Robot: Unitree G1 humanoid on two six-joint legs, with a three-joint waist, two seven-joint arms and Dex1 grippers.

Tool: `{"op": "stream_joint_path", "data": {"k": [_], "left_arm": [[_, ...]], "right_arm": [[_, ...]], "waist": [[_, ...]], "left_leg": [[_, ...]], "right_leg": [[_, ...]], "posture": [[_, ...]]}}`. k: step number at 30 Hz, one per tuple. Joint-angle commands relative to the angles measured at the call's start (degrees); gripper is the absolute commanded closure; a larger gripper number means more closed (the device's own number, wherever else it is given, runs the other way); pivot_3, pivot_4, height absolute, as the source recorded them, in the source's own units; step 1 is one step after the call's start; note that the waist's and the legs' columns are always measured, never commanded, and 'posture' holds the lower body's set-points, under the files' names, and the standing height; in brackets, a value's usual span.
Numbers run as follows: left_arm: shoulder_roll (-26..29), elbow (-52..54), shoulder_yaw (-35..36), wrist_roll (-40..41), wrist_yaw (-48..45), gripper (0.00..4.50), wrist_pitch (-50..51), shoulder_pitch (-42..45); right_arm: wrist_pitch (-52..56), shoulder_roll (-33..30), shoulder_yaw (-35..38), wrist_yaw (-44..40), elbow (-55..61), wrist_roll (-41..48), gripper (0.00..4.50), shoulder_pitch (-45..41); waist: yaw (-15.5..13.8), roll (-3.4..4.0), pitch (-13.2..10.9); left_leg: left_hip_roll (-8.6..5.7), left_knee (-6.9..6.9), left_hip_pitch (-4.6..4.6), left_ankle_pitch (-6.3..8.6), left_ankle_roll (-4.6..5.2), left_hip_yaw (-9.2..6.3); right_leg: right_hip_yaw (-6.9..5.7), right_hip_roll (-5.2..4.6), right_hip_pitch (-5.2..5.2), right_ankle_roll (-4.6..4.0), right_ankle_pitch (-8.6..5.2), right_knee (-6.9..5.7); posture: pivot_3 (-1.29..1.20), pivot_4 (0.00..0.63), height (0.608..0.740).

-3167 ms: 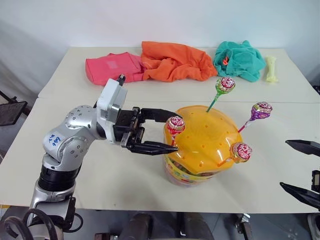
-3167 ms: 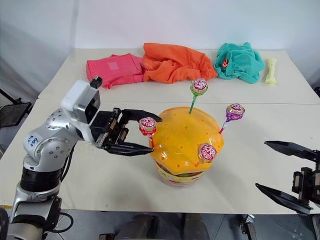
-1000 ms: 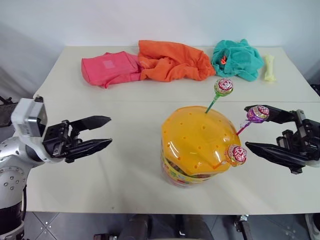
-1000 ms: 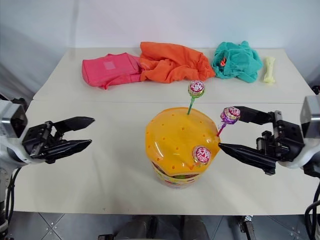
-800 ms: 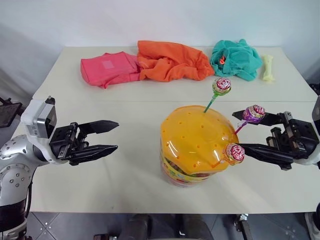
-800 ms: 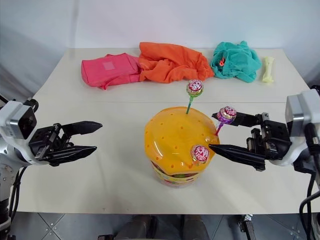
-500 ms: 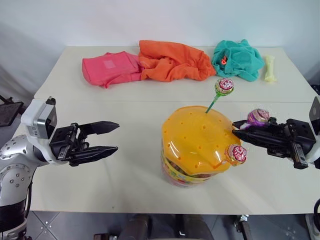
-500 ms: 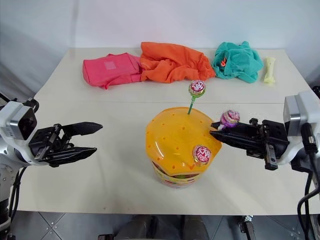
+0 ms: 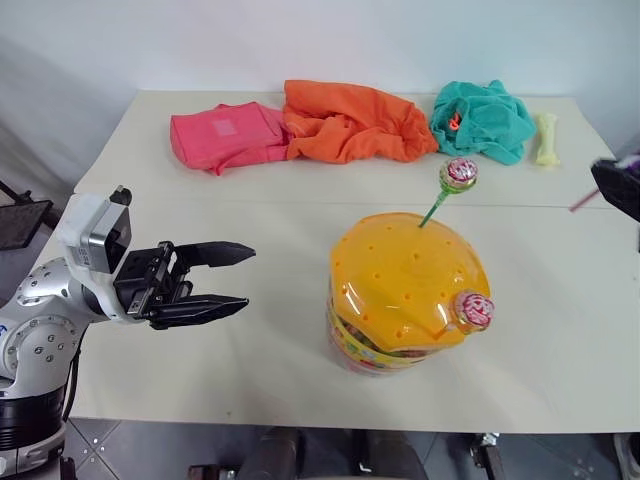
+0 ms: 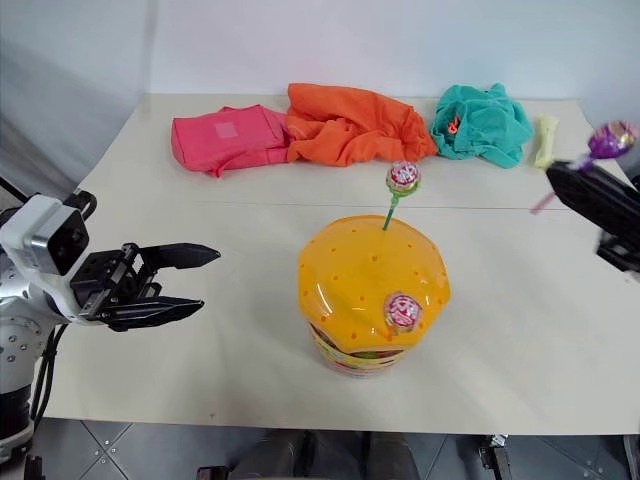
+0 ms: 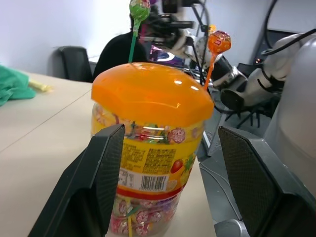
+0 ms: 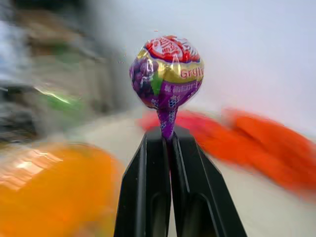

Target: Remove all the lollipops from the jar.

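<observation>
While right fingers [image 12: 170,148] clamp purple lollipop [image 12: 167,74] head-up, stick vertical, left fingers [image 9: 222,280] stand apart.

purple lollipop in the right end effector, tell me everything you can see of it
The purple lollipop has a round head in a glossy purple, yellow and red printed wrapper, twisted at the neck. The right end effector is shut on it just below the head, which stands upright above the black fingertips. It is off the jar, out to its right.

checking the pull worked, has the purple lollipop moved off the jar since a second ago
Yes. The purple lollipop, pinched in the right claw, has gone up and right, away from the jar.
</observation>
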State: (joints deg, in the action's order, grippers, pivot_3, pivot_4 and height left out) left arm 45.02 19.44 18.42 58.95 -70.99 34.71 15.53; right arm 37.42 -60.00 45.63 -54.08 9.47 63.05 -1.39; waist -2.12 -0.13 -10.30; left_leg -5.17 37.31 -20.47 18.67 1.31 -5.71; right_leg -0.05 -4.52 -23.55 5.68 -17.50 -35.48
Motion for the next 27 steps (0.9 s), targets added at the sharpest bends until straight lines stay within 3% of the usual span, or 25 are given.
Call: {"op": "stream_joint_path", "data": {"k": [1, 6, 11, 14, 19, 24, 27], "left_arm": [[0.73, 1.63, -1.04, -1.51, -3.17, 1.3, -1.88, -0.98], [0.85, -0.9, -2.01, -5.26, -8.21, 1.3, -5.7, -3.83], [-0.01, -0.82, -2.93, -7.27, -8.09, 1.3, -7.72, -3.64], [0.09, -0.76, -2.92, -7.43, -7.52, 1.3, -7.77, -3.18], [1.22, -2.12, -2.33, -7.53, -7.76, 1.3, -7.66, -1.59], [0.44, -2.65, -0.71, -5.93, -5.08, 1.3, -6.86, -1.12], [-0.9, -3.28, 1.96, -3.16, -0.85, 1.3, -5.29, -1.32]], "right_arm": [[-3.11, -5.58, -1.11, 0.71, -5.95, -17.98, 4.48, 8.68], [-13.92, -11.03, -13.26, -0.1, -14.43, -38.52, 4.48, 16.45], [-17.25, -8.29, -20.19, 0.46, -21.91, -43.63, 4.48, 10.94], [-18.41, -6.01, -21.08, 1.29, -24.42, -44.6, 3.75, 7.08], [-18.54, -5.08, -19.68, -3.94, -22.71, -42.93, 2.05, 8.66], [-19.07, -1.0, -11.33, -14.58, -15.53, -30.03, 0.36, 5.8], [-15.23, 0.22, -9.73, -16.27, -8.95, -21.84, 0.36, 0.41]], "waist": [[0.08, 0.01, 0.0], [0.96, 0.05, 0.0], [1.3, 0.18, -0.08], [1.25, 0.19, -0.09], [0.81, 0.22, -0.09], [0.84, 0.23, -0.1], [1.42, 0.29, -0.13]], "left_leg": [[0.0, -0.01, 0.0, 0.01, 0.01, 0.04], [0.02, -0.01, 0.01, -0.02, 0.0, 0.13], [0.03, 0.0, 0.08, -0.14, -0.09, 0.23], [0.03, 0.04, 0.08, -0.21, -0.12, 0.23], [0.02, 0.02, 0.09, -0.25, -0.14, 0.2], [0.0, 0.02, 0.09, -0.22, -0.12, 0.16], [0.01, 0.02, 0.11, -0.21, -0.12, 0.17]], "right_leg": [[0.02, 0.0, -0.01, 0.0, 0.0, 0.0], [0.07, 0.04, -0.06, -0.03, -0.02, -0.04], [0.16, 0.07, -0.04, -0.06, -0.03, -0.12], [0.16, 0.07, -0.01, -0.07, -0.03, -0.12], [0.16, 0.07, -0.03, -0.08, -0.02, -0.22], [0.16, 0.06, -0.03, -0.02, 0.02, -0.22], [0.17, 0.07, -0.02, 0.01, 0.03, -0.22]], "posture": [[0.0, 0.15, 0.74], [0.0, 0.15, 0.74], [0.0, 0.15, 0.74], [0.0, 0.15, 0.74], [0.0, 0.15, 0.74], [0.0, 0.15, 0.74], [0.0, 0.15, 0.74]]}}
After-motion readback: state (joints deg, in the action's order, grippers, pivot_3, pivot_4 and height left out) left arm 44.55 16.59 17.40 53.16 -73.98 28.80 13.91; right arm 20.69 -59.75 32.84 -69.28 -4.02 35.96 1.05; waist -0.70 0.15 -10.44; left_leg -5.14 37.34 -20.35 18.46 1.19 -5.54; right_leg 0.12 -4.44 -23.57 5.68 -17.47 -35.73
